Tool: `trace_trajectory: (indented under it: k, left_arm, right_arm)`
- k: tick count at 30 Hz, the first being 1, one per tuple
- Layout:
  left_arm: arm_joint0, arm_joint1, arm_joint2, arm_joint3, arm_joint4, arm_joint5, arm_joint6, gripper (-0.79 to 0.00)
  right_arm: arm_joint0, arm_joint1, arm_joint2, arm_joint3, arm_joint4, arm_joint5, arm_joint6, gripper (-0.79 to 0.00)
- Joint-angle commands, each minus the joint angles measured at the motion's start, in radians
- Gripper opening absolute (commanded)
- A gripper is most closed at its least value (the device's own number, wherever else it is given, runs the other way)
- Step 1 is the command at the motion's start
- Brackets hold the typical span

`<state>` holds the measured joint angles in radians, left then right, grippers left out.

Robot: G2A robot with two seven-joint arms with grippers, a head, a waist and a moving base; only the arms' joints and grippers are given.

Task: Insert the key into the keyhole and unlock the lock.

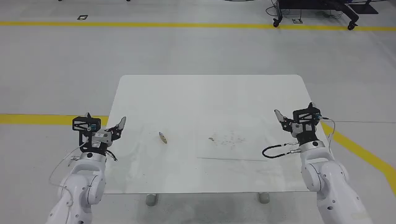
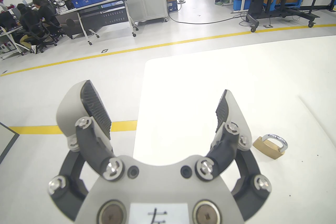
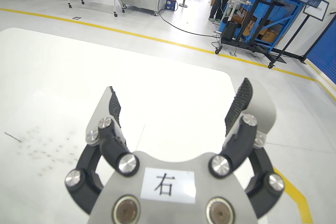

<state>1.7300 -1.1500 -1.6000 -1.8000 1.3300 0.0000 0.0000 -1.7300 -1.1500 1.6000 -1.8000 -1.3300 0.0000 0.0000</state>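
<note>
Though faint, scuff marks [image 3: 44, 154] beside probable key [image 3: 12, 136].

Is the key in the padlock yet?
Out. The padlock lies on the table with nothing protruding; a thin key-like piece lies apart from it.

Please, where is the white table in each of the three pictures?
Top view: table in the centre.
Left wrist view: table beyond left gripper, bearing the padlock.
Right wrist view: table under right gripper, bearing the key.
Shared landmark: yellow floor line behind it.
</note>
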Motion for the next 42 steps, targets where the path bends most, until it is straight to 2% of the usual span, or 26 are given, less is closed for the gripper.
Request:
trace_trajectory:
  k: [1,11,18,29,33,42]
  left_arm:
    - [0.0,0.0,0.0,0.0,0.0,0.0,0.0,-0.001]
    - [0.0,0.0,0.0,0.0,0.0,0.0,0.0,0.0]
    - [0.0,0.0,0.0,0.0,0.0,0.0,0.0,0.0]
    - [0.0,0.0,0.0,0.0,0.0,0.0,0.0,0.0]
    - [0.0,0.0,0.0,0.0,0.0,0.0,0.0,0.0]
    - [0.0,0.0,0.0,0.0,0.0,0.0,0.0,0.0]
  right_arm:
    - [0.0,0.0,0.0,0.0,0.0,0.0,0.0,0.0]
    - [0.007,-0.001,-0.009,-0.002,0.008,-0.018,-0.002,0.0]
    - [0.154,-0.007,-0.172,0.088,0.077,-0.309,0.088,0.0]
    - [0.154,-0.007,-0.172,0.088,0.077,-0.309,0.088,0.0]
    - [0.228,-0.015,-0.254,0.174,0.144,-0.455,0.111,0.0]
    - [0.421,-0.03,-0.453,0.355,0.095,-0.784,0.152,0.0]
